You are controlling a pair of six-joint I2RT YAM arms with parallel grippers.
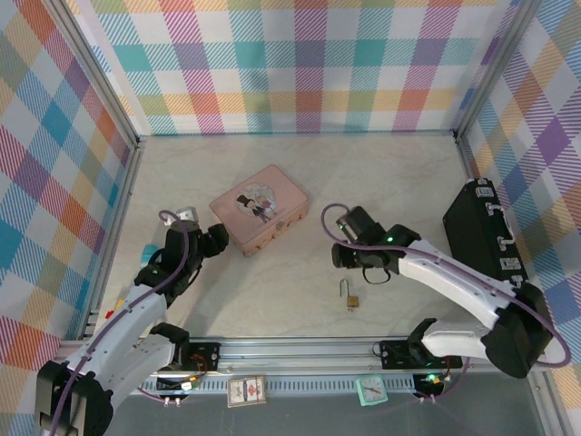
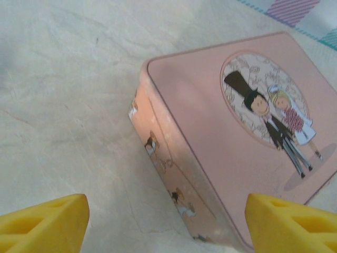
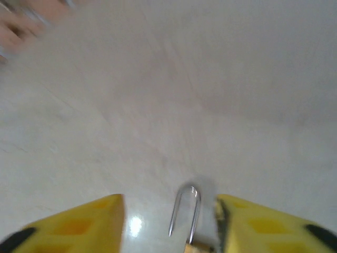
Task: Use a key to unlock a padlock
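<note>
1. Although the padlock (image 1: 350, 295) is found lying free on the counter (image 1: 300, 318) at lower centre of the top view, whether a key sits in it is too small to tell.
2. The right gripper (image 1: 349, 254) is seen just above the padlock in the top view. In the right wrist view the right gripper (image 3: 171, 226) is released, and the silver shackle (image 3: 185, 211) stands at the bottom edge between its yellow fingers (image 3: 79, 226), gripped by neither.
3. One leg of the shackle seems to end short of the brass body, so it may be sprung. The blur forbids certainty, and the unlocking is judged unconfirmed.
4. The left gripper (image 2: 166, 226) is spread wide and holds nothing. It is placed at the near side of the pink tin (image 2: 237, 158), left of centre in the top view.
5. No readable writing is found. A cartoon bride and groom are printed on the tin's lid, and two small cards (image 1: 247, 391) on the bottom rail are too small to be read.
</note>
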